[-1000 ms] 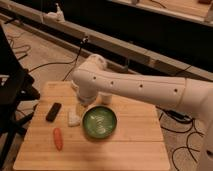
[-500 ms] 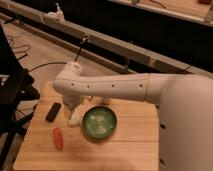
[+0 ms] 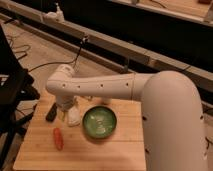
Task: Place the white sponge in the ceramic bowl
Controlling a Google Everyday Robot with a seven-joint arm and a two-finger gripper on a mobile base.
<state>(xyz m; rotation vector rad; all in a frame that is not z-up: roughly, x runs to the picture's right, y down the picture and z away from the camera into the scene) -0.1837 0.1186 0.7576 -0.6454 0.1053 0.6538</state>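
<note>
White sponge [image 3: 74,119] just under my hand [image 3: 66,111], grip I cannot tell, green ceramic bowl [image 3: 100,123] beside the hand, wooden surface [image 3: 102,154] beneath.

The wooden board [image 3: 100,152] has a matt, light finish with faint grain. The ceramic bowl [image 3: 100,122] carries a glossy dark green glaze with highlights. The white sponge [image 3: 74,118] looks matt and soft. The arm [image 3: 105,87] has a smooth white plastic shell with a slight sheen. The gripper [image 3: 64,106], below the arm's end and just beside the sponge, appears pale and matt.
</note>
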